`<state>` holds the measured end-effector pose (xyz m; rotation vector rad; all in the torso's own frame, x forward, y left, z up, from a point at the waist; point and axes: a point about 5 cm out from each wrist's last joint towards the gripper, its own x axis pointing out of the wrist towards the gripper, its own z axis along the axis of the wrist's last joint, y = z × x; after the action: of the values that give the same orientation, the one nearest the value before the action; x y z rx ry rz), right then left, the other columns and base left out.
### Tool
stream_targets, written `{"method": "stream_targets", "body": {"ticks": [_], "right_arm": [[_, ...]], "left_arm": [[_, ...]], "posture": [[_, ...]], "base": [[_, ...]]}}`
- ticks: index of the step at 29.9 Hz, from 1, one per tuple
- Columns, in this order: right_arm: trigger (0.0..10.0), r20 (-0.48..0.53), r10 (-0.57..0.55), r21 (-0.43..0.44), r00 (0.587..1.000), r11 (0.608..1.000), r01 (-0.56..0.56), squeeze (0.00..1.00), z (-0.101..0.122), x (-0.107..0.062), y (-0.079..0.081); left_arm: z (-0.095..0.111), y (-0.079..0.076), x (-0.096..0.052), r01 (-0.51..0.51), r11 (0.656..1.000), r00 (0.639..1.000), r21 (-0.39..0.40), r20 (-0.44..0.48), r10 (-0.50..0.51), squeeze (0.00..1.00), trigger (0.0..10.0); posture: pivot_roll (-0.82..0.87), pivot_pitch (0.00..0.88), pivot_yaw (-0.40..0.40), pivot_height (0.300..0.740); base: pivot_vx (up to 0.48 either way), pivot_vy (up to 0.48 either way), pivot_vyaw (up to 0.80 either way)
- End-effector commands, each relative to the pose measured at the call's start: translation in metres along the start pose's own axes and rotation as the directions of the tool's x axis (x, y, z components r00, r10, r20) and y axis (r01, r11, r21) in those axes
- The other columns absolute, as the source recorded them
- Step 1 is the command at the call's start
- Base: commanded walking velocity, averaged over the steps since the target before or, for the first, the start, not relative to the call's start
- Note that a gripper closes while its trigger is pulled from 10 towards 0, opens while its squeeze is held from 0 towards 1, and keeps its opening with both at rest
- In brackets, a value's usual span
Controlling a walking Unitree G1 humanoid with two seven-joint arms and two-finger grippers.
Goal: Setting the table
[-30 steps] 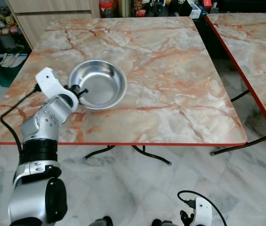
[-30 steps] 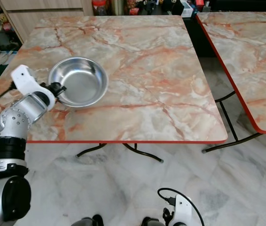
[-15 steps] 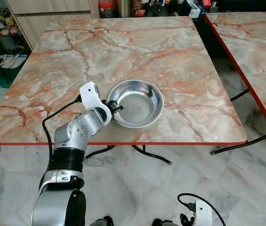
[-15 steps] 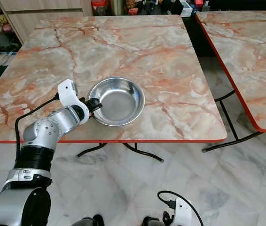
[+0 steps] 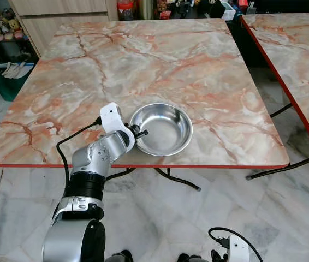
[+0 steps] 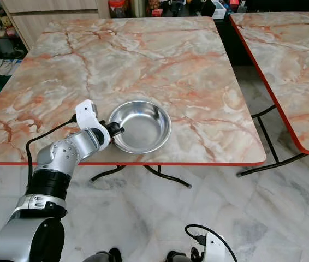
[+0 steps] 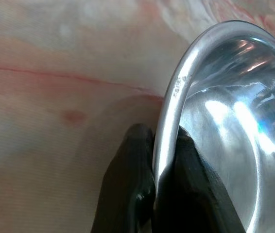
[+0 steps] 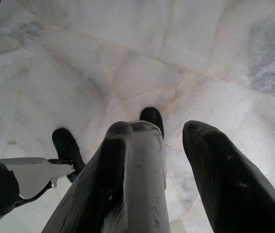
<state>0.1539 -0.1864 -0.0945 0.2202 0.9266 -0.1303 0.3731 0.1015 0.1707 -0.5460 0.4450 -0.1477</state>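
A shiny steel bowl [image 5: 164,129] rests on the marble table [image 5: 143,60] close to its near edge, a little right of the middle. My left gripper [image 5: 137,132] is shut on the bowl's left rim. In the left wrist view the two black fingers [image 7: 128,189] pinch the thin rim of the bowl [image 7: 234,126], one outside and one inside. My right arm hangs idle low by the floor; in the right wrist view its gripper [image 8: 171,150] is open over the marble floor.
A second marble table [image 5: 302,60] stands at the right, across a narrow gap. A wooden cabinet [image 5: 61,11] and a teal basket [image 5: 7,76] lie at the far left. Small clutter lines the far edge behind the table. Marble floor [image 5: 198,218] spreads below.
My left gripper has dragged the bowl from the table's left side to the right and nearer the front edge; in the last half second it moved only slightly.
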Motion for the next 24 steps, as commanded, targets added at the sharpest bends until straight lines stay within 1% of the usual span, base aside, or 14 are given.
{"method": "stream_targets", "body": {"ticks": [1, 11, 24], "right_arm": [[10.0, -0.057, -0.005, 0.004, 0.998, 1.000, 0.005, 0.00, -0.018, -0.005, -0.003], [10.0, -0.060, -0.003, 0.001, 0.998, 1.000, 0.003, 0.00, -0.018, -0.005, -0.002], [10.0, -0.058, -0.001, 0.001, 0.998, 1.000, 0.001, 0.00, -0.016, -0.003, 0.001]], "left_arm": [[0.000, 0.000, 0.000, -0.007, 1.000, 1.000, 0.007, -0.014, 0.007, 0.00, 10.0], [0.001, 0.011, 0.000, -0.063, 0.998, 0.998, -0.020, -0.002, 0.063, 0.00, 10.0], [-0.001, 0.010, 0.000, -0.062, 0.998, 0.998, -0.019, -0.009, 0.062, 0.00, 10.0]], "posture": [[0.00, 0.167, 0.037, 0.740], [0.00, 0.168, 0.036, 0.740], [-0.01, 0.168, 0.035, 0.740]], "base": [[0.000, 0.000, 0.00], [0.000, 0.000, 0.00], [0.000, 0.000, 0.00]]}}
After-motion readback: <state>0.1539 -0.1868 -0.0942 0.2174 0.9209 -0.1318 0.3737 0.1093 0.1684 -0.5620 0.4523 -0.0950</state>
